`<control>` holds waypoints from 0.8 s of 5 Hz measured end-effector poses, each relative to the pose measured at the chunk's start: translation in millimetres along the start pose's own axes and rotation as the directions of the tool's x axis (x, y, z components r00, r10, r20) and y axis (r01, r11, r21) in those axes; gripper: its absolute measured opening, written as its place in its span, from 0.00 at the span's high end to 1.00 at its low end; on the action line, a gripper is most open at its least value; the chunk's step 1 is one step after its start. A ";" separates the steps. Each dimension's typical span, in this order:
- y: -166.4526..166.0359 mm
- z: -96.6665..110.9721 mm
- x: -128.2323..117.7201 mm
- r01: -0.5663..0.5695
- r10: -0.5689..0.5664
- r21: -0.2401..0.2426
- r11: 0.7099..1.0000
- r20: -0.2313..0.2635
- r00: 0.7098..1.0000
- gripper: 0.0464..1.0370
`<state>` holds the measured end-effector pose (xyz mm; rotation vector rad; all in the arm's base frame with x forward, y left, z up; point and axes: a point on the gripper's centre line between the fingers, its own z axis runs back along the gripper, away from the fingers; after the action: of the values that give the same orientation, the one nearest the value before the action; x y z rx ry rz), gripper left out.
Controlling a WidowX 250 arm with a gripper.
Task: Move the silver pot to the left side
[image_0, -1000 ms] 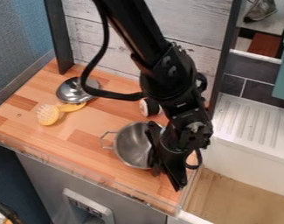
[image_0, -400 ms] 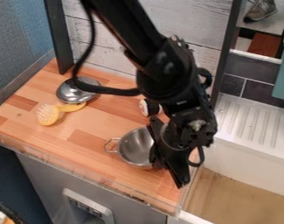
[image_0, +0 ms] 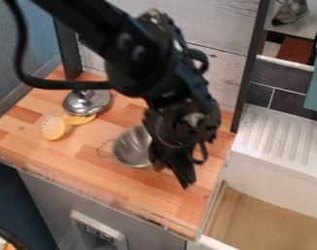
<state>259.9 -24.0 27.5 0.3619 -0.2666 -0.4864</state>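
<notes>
The black gripper (image_0: 171,172) hangs over the right half of the wooden counter. It is shut on the right side of the silver pot (image_0: 131,148), and its body covers that side. The pot is upright near the middle of the counter, with its open top showing and its wire handle pointing left. Whether the pot's base touches the wood, I cannot tell.
A silver lid (image_0: 87,103) lies at the back left of the counter (image_0: 63,156). Beside it is a yellow brush (image_0: 54,128). Behind stands a pale plank wall (image_0: 219,73), and on the right is a white sink (image_0: 278,141).
The gripper and the pot have moved together to the left and toward the back wall. The arm now hides the small black-and-white object behind the pot.
</notes>
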 end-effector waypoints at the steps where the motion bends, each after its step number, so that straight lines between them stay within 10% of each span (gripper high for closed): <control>1: 24.4 -4.2 -12.4 -0.084 0.086 0.035 0.996 -0.043 0.995 0.98; 4: 70.4 -38.9 -57.9 -0.215 0.232 0.109 0.970 -0.174 0.957 0.98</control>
<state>252.1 73.4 11.1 0.4555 -0.1453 -0.2157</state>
